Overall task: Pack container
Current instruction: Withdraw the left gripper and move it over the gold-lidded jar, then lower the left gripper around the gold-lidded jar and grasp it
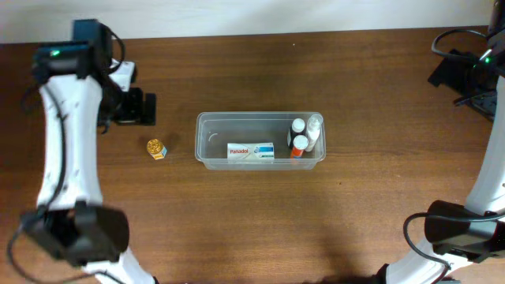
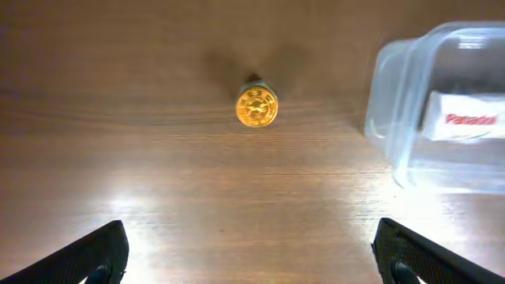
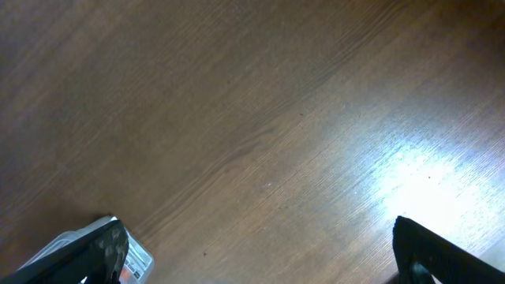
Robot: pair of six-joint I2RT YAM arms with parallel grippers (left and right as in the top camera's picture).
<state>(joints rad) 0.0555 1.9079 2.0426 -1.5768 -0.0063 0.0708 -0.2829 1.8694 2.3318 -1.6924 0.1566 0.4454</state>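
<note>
The container is a clear rectangular tub in the middle of the table. It holds a white Panadol box and small bottles at its right end. A small jar with a gold lid stands on the table to its left. My left gripper is open and empty, above and behind the jar. In the left wrist view the jar is ahead of the spread fingers and the container is at the right. My right gripper is open and empty at the far right back, over bare wood.
The table is dark brown wood. Black gear and cables by the right edge are part of my right arm. A small labelled item shows behind the right gripper's left finger; what it is cannot be told.
</note>
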